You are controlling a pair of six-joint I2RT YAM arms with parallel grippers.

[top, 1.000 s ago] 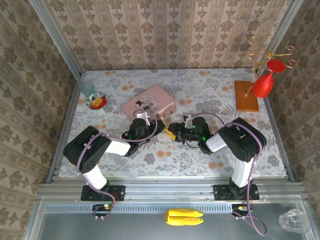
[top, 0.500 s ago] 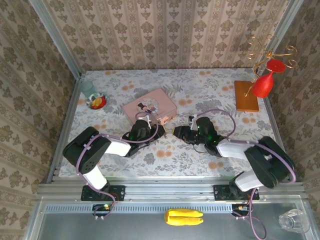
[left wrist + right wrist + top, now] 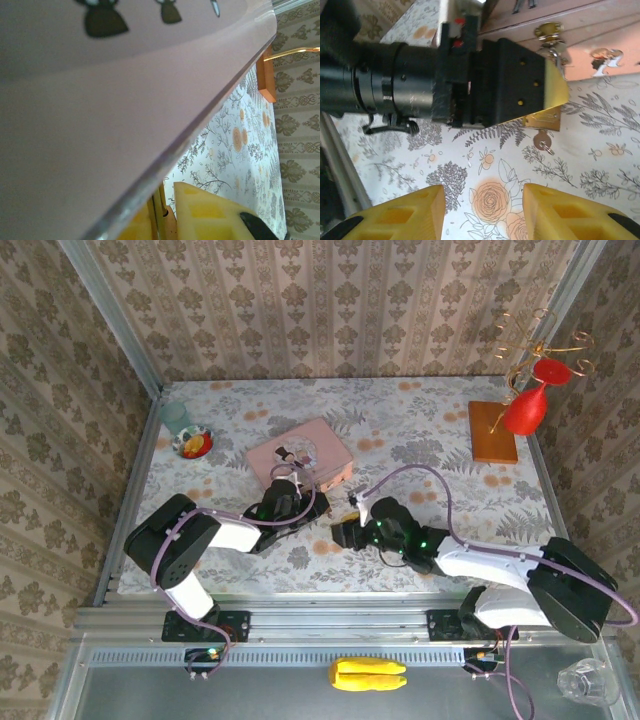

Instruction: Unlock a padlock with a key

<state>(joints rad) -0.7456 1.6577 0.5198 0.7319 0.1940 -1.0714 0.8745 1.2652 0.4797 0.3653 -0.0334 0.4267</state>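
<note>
A pink tin [image 3: 300,452] lies mid-table, and its side [image 3: 100,125] looms close in the left wrist view. The small brass padlock [image 3: 543,120] hangs at the tin's gold latch [image 3: 548,31]. My left gripper [image 3: 167,222] is shut on the padlock [image 3: 161,217], squeezed between yellow fingers [image 3: 210,215]. The key [image 3: 543,141], on a small ring, sticks out of the padlock's underside. My right gripper [image 3: 482,215] stands open a short way back from the key, nothing between its yellow fingers [image 3: 395,217]. From above, the left gripper [image 3: 312,497] and right gripper [image 3: 345,526] sit close together.
An orange wooden base [image 3: 492,430] with a gold wire rack and a red wine glass [image 3: 525,408] stands at the far right. A small cup with a colourful dish [image 3: 190,438] is at the far left. A yellow part [image 3: 368,675] and a clear glass [image 3: 588,681] lie below the table's near edge.
My right gripper has let go of the key, opened, and drawn back toward the near edge; it has risen a little. The key stays in the padlock. The left gripper holds still.
</note>
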